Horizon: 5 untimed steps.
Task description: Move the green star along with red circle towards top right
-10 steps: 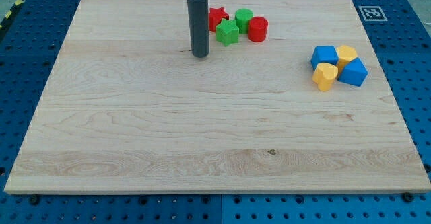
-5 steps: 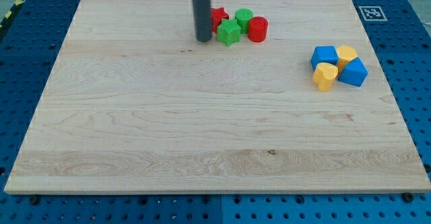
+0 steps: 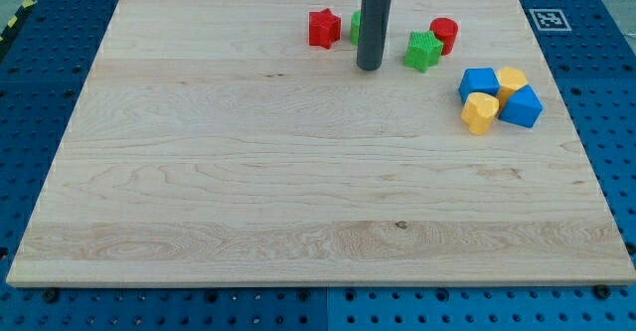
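Observation:
The green star (image 3: 422, 50) lies near the view's top, right of centre, touching the red circle (image 3: 444, 35) at its upper right. My tip (image 3: 369, 68) rests on the board a short way to the left of the green star, not touching it. The rod rises from the tip to the view's top edge and hides most of a green circle (image 3: 354, 27) behind it. A red star (image 3: 322, 28) lies left of the rod.
A cluster at the view's right holds a blue cube (image 3: 478, 82), a yellow block (image 3: 512, 81), a yellow heart (image 3: 480, 112) and a second blue block (image 3: 522, 106). The wooden board (image 3: 199, 192) ends just above the red circle.
My tip swept right from the left of the group. The green star and red circle slid right, away from the red star and green circle, which stayed about where they were.

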Tool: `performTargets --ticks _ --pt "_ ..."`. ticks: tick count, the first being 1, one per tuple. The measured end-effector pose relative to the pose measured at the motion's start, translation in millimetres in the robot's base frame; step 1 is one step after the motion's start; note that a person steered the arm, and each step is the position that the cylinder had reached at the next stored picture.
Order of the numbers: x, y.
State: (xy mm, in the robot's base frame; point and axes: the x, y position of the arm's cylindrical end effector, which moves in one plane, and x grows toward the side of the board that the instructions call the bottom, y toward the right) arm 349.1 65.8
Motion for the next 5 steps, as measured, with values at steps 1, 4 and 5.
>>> performTargets --ticks 1,4,5 --pt "6 27" --pt "-38 52" --pt "-31 51"
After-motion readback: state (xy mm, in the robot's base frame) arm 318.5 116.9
